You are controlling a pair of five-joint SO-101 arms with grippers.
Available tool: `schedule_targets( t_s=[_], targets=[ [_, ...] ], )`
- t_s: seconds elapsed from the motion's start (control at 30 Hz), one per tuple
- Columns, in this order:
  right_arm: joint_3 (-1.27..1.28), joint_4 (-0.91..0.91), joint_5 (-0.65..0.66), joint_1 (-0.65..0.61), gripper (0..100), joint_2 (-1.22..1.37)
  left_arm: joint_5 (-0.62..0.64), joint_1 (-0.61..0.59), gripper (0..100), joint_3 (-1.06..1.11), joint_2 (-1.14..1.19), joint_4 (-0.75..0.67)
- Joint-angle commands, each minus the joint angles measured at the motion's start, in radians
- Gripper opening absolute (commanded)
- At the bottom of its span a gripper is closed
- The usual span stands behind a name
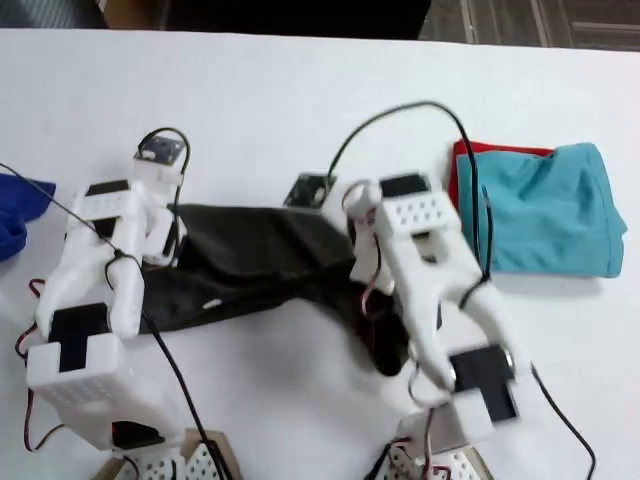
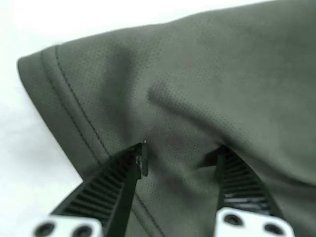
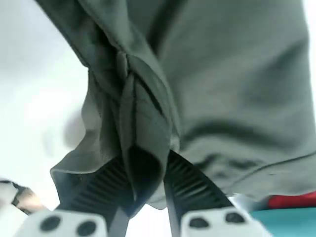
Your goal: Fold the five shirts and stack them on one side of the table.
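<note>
A dark grey shirt (image 1: 255, 255) lies bunched in a long strip across the middle of the table. My left gripper (image 1: 168, 238) is at its left end. In the left wrist view the left gripper (image 2: 180, 155) is open, its fingertips (image 2: 139, 157) resting on the shirt (image 2: 197, 84) near a stitched hem. My right gripper (image 1: 362, 272) is at the shirt's right part. The right wrist view shows the right gripper (image 3: 148, 165) shut on a gathered fold of the dark shirt (image 3: 237, 74), lifted off the table.
A folded teal shirt (image 1: 545, 210) lies on a red shirt (image 1: 458, 165) at the right side, also seen as the teal shirt (image 3: 286, 223) and the red shirt (image 3: 291, 201). A blue shirt (image 1: 18, 205) lies at the left edge. Cables run over the white table (image 1: 300, 90).
</note>
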Motion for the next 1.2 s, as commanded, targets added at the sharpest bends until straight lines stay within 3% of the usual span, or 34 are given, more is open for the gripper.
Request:
schedule_targets(
  t_s=[0.0, 0.33, 0.53, 0.67, 0.9, 1.17],
  targets=[
    [-0.288, 0.108, 0.014, 0.010, 2.4, 0.160, 0.003, 0.017, 24, -0.004, 0.002, -0.034],
    [-0.664, 0.183, 0.008, -0.024, 3.3, 0.489, 0.003, 0.017, 24, -0.004, 0.002, -0.034],
    [-0.776, 0.206, -0.043, 0.004, 24.8, 0.513, 0.003, 0.017, 24, -0.004, 0.002, -0.034],
    [-0.832, 0.248, -0.051, 0.019, 24.9, 0.496, 0.003, 0.017, 24, -0.004, 0.002, -0.034],
    [-0.655, 0.249, -0.100, -0.004, 24.6, 0.183, 0.003, 0.017, 24, -0.004, 0.002, -0.034],
    [-0.049, 0.242, -0.104, -0.068, 24.3, -0.260, 0.003, 0.017, 24, -0.004, 0.002, -0.034]
  ],
)
